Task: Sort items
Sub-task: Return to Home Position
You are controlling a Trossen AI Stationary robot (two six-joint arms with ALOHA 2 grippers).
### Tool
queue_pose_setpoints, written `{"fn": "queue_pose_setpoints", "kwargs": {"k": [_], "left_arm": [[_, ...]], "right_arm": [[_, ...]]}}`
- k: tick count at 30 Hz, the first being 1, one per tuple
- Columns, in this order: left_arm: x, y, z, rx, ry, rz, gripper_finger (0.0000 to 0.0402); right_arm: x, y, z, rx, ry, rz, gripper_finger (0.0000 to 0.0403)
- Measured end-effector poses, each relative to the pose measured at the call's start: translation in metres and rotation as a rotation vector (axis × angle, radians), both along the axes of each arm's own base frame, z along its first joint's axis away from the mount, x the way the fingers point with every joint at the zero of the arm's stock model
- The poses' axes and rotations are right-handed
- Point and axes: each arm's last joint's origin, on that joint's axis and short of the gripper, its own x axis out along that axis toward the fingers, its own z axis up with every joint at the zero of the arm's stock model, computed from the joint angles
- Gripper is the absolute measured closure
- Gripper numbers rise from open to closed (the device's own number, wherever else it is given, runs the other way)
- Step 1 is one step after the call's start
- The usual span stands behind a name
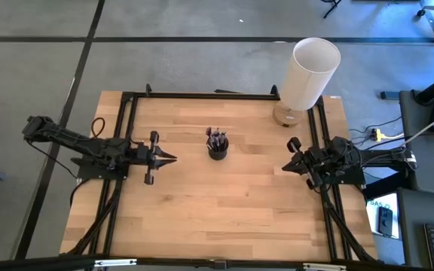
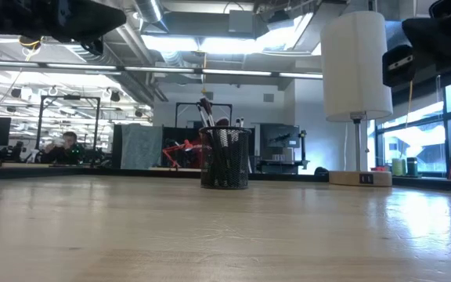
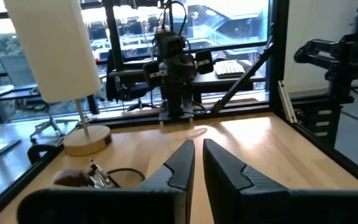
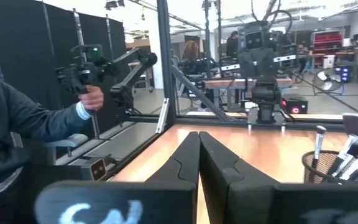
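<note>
The makeup brushes [image 1: 216,138] stand bunched, heads up, in a small black mesh cup [image 1: 217,150] at the table's middle. In the low view the brushes [image 2: 210,117] stick out above the cup's rim [image 2: 225,130]. They also show in the left wrist view [image 3: 96,175] and the right wrist view [image 4: 348,149]. My left gripper [image 1: 170,158] hovers shut to the left of the cup, pointing at it. My right gripper [image 1: 285,167] hovers shut to the cup's right, also pointing toward it. Neither touches anything.
A tall white cylinder lamp [image 1: 307,71] on a round wooden base [image 1: 286,115] stands at the table's far right corner. A black frame [image 1: 202,95] runs along the table's edges. In the right wrist view a person's hand [image 4: 91,98] holds a control arm beyond the table.
</note>
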Motion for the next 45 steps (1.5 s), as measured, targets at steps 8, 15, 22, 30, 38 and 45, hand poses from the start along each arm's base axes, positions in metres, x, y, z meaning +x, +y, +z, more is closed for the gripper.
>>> {"fn": "queue_pose_setpoints", "kwargs": {"k": [8,15,22,30,38,45], "left_arm": [[-0.001,0.007,-0.001,0.011,0.019,0.023,0.0373],[-0.012,0.018,-0.001,0.052,0.041,0.078,0.0373],[-0.033,0.023,0.006,0.017,-0.024,0.019,0.0373],[-0.051,0.025,0.006,0.014,-0.048,0.045,0.0373],[-0.064,0.025,0.000,0.026,-0.032,0.034,0.0373],[-0.064,0.025,-0.001,0.035,-0.017,0.027,0.0373]], "right_arm": [[-0.001,0.000,0.002,-0.004,-0.024,0.008,0.0393],[-0.001,0.000,0.002,-0.004,-0.026,0.009,0.0393],[0.000,0.000,0.000,-0.004,-0.002,0.009,0.0393],[0.000,0.000,-0.001,0.017,0.021,0.011,0.0393],[0.001,-0.002,-0.001,0.049,0.024,-0.075,0.0393],[0.001,-0.003,0.000,0.050,0.018,-0.093,0.0393]]}}
